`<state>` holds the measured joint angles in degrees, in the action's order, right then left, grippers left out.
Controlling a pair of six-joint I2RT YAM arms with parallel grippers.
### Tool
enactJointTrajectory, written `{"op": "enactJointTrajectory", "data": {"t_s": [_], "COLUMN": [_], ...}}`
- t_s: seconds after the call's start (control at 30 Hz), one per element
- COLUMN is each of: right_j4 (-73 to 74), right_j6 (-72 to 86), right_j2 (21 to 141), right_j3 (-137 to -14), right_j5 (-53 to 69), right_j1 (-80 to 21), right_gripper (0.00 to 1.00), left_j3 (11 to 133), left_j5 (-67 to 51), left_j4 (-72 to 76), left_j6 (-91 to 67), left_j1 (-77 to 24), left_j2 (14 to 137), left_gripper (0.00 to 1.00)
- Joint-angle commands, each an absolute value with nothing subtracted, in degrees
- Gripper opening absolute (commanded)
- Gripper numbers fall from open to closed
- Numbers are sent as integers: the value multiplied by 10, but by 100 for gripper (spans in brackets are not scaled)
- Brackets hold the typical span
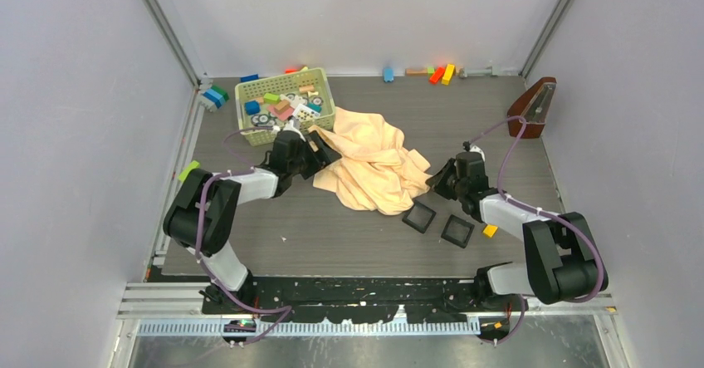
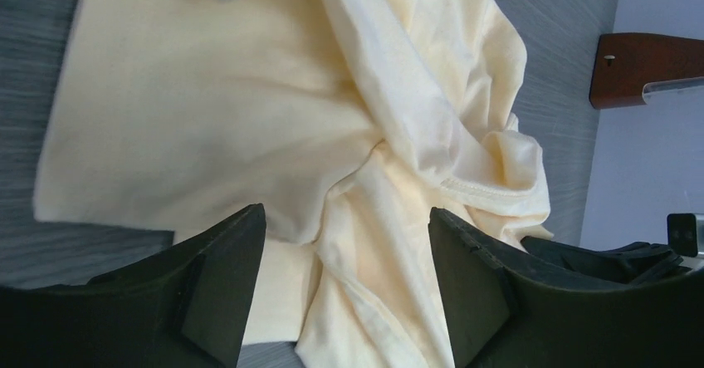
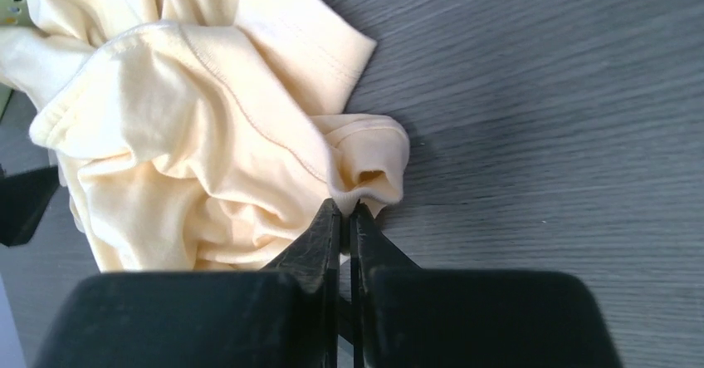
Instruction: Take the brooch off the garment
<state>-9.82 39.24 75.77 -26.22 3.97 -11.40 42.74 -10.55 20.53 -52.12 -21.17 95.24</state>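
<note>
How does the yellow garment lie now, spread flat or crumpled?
Crumpled: the pale yellow garment lies bunched in deep overlapping folds, not flat, and the right hand is shut on one hem edge.

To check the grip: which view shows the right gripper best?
Right wrist view: the right gripper, close up, shut on a hem fold of the garment. The top view shows it small, fingertips unclear; the left wrist view, at most a dark shape.

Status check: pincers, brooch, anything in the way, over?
Left pincer open over the garment. Right pincer shut on a fold at its edge. Brooch not in sight; bunched folds may hide it.
</note>
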Motion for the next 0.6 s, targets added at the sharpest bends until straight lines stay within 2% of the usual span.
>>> {"op": "enactJointTrajectory", "data": {"t_s": [0.0, 0.23, 0.4, 0.47, 0.57], "right_j4": [-123, -130, -133, -134, -131], "right_j6": [388, 385, 385, 385, 383], "right_j2": [763, 732, 722, 721, 714], "right_j3": [-291, -274, -269, -269, -267], "right_j5": [46, 33, 30, 31, 29], "right_j1": [-129, -132, -133, -133, -134], "right_gripper": [1, 1, 1, 1, 1], "left_j3": [476, 519, 579, 599, 617], "left_j5": [-89, -30, -15, -14, -13], "left_j4": [236, 195, 170, 178, 199], "left_j6": [-547, -575, -569, -560, -546], "left_j1": [-219, -221, -221, -221, -221], "left_j2": [972, 997, 1056, 1077, 1109], "left_gripper": [74, 72, 67, 59, 40]}}
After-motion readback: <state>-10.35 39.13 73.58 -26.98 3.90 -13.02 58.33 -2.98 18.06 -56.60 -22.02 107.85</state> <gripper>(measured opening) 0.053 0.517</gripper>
